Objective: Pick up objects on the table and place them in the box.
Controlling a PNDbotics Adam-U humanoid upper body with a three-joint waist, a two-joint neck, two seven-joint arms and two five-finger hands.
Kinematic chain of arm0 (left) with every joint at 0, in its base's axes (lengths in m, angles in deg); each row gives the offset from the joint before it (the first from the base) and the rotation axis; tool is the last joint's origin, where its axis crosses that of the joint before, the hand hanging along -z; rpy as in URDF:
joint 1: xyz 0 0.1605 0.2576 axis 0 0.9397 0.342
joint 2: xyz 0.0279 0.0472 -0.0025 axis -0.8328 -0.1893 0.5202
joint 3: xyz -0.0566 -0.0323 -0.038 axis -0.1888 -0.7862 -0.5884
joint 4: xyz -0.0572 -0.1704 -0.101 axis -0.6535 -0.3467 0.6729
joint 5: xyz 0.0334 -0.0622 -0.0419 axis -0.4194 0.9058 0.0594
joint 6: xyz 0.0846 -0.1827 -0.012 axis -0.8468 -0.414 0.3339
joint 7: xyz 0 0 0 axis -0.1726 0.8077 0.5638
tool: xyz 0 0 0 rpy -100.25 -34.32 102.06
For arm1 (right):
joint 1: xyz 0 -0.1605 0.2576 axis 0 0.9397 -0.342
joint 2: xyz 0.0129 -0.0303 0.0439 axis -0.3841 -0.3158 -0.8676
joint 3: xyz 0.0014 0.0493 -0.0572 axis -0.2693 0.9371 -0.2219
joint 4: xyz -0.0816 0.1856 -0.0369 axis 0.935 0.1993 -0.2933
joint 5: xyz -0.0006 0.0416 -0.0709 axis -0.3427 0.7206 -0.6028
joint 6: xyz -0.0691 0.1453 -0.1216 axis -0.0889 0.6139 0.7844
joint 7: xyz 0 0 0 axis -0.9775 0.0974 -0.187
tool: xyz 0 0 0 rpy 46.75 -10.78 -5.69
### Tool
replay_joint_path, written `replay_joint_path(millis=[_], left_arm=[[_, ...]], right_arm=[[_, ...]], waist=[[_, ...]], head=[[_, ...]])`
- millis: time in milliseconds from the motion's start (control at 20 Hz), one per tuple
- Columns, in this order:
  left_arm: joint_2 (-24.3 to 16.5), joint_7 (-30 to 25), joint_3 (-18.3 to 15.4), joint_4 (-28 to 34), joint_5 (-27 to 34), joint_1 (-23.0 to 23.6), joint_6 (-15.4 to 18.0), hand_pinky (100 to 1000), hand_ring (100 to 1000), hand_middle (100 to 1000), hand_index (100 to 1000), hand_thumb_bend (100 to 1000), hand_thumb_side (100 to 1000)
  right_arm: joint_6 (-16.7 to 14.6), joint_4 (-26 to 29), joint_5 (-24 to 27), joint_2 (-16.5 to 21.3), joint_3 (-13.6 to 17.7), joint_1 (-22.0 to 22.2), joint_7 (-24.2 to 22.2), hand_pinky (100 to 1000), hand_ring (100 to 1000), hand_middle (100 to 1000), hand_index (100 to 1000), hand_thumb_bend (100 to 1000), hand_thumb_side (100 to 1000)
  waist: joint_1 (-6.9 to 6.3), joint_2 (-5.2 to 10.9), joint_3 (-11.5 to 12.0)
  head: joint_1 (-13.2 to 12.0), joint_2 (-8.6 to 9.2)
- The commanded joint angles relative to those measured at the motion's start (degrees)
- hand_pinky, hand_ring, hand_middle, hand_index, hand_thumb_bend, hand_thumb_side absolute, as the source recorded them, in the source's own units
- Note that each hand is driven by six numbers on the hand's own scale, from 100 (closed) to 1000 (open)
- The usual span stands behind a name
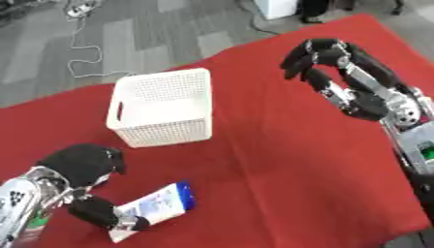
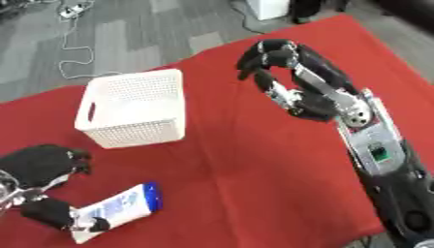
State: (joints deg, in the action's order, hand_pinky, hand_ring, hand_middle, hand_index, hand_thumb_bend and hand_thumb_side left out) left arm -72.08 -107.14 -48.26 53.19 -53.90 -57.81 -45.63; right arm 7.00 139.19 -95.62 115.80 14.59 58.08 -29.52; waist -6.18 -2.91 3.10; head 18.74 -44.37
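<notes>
Red cloth covers the counter (image 1: pixel 280 160), where the left hand (image 1: pixel 89 167) hovers open above a white packet with a blue end (image 1: pixel 161 203) lying near the front edge, short of the white box (image 1: pixel 161 106). The right hand (image 1: pixel 339 72) hangs raised over the far side, fingers curled on nothing. The pickup looks under way; next the packet wants gripping, lifting and carrying over the box's open top.

— What do we have on the desk (image 1: pixel 280 160)?
— Red cloth covers it. We see a white perforated box (image 1: pixel 162 106) and, near the front-left, a white-and-blue packet (image 1: pixel 157 206) lying flat.
</notes>
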Motion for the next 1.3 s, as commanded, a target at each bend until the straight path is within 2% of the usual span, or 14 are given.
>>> replay_joint_path(millis=[50, 500, 1300], left_arm=[[-0.11, -0.74, -0.18, 0.55, -1.01, -0.51, 0.15, 878, 880, 904, 840, 699, 1000], [1.02, -0.74, 0.24, -2.69, -3.82, -0.14, 0.20, 891, 894, 915, 844, 728, 1000], [2.79, -0.74, -0.02, -8.85, -8.11, 0.16, -0.23, 897, 909, 923, 840, 721, 1000]], right_arm=[[0.06, 1.07, 0.33, 1.27, 0.09, -0.93, -0.20, 465, 639, 681, 681, 113, 1000], [0.06, 1.07, 0.57, 1.31, 0.07, -1.12, -0.29, 465, 639, 681, 681, 115, 1000], [0.04, 1.07, 0.77, 1.30, 0.01, -1.30, -0.43, 465, 639, 681, 680, 114, 1000]], waist=[[0.20, 0.43, -0.10], [0.12, 0.48, -0.29], [0.13, 0.48, -0.44]], head=[[0.50, 0.25], [2.46, 0.25], [2.58, 0.25]])
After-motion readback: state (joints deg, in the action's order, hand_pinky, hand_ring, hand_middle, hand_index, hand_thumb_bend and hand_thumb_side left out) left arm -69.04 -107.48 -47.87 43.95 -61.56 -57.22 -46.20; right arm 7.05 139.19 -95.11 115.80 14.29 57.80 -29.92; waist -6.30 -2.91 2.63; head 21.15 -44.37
